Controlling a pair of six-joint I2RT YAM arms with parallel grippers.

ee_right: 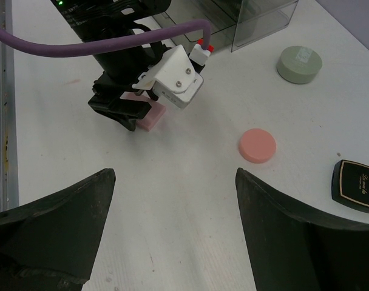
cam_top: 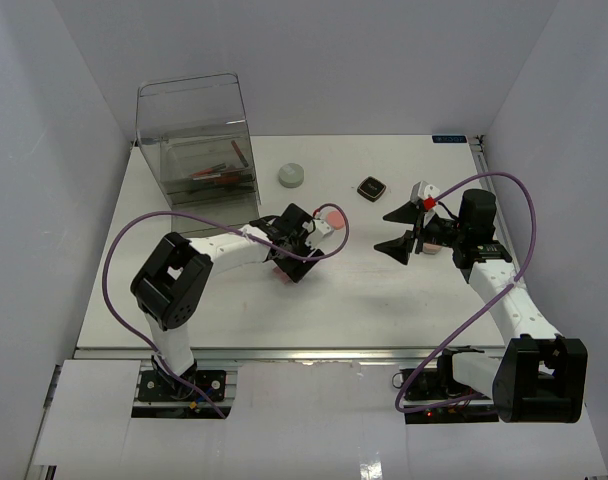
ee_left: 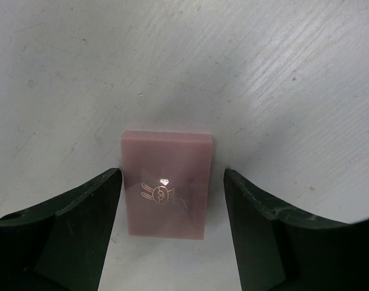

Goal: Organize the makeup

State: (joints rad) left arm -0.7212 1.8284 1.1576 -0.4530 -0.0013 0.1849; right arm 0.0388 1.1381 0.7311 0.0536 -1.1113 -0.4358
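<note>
Pink and flat, the compact [ee_left: 166, 193] lay on the white table [ee_left: 281, 66] between the parted jaws of our left gripper [ee_left: 170, 182]. We saw our right gripper [ee_right: 174, 176] hanging well apart from it, jaws spread wide and empty.

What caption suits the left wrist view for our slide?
Open left hand straddling a pink compact lying flat on the white table.

Overhead rear view, left wrist close, right wrist farther; shared pink compact [ee_left: 166, 191]
</note>
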